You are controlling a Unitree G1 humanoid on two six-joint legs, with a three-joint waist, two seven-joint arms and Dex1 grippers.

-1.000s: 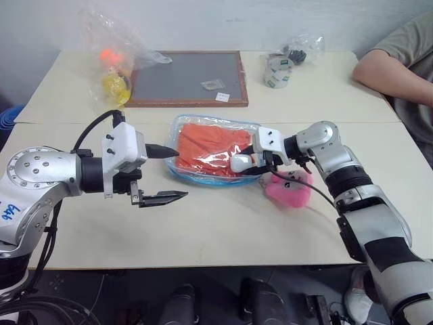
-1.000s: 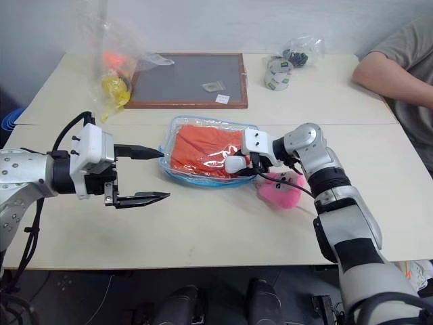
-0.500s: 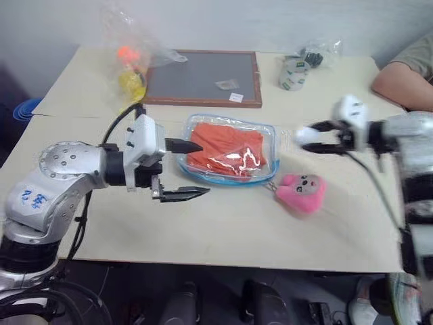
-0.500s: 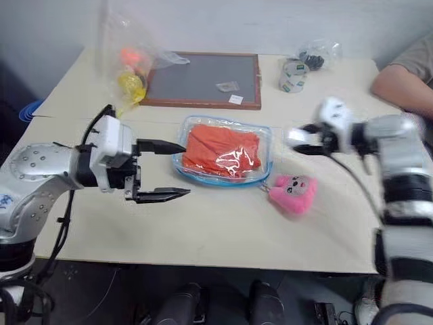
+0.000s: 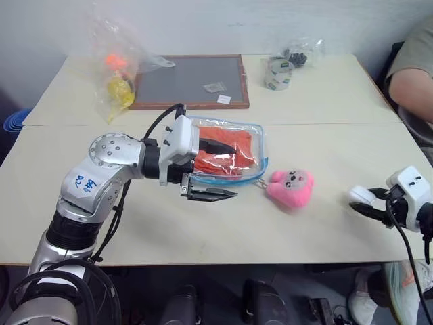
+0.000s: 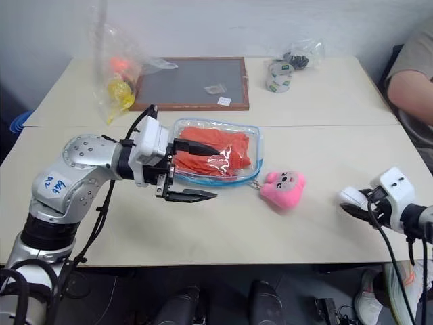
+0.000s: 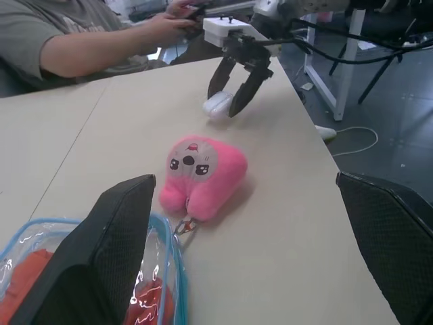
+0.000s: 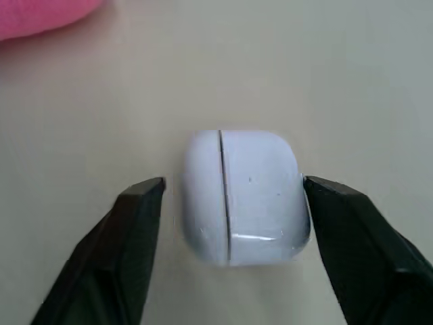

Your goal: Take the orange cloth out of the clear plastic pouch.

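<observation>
Beige tabletop (image 5: 203, 223) | framed grey board (image 5: 188, 80) | wall perhaps white

Soft cloth, shiny vinyl, matt counter

I see the orange cloth (image 5: 223, 147) as wrinkled fabric under the glossy, see-through plastic pouch (image 5: 260, 152); the pink plush toy (image 5: 289, 187) looks fuzzy, the white case (image 8: 242, 196) smooth glossy plastic, the counter (image 5: 203, 230) matt beige, the board's frame (image 5: 189, 103) wood.
</observation>
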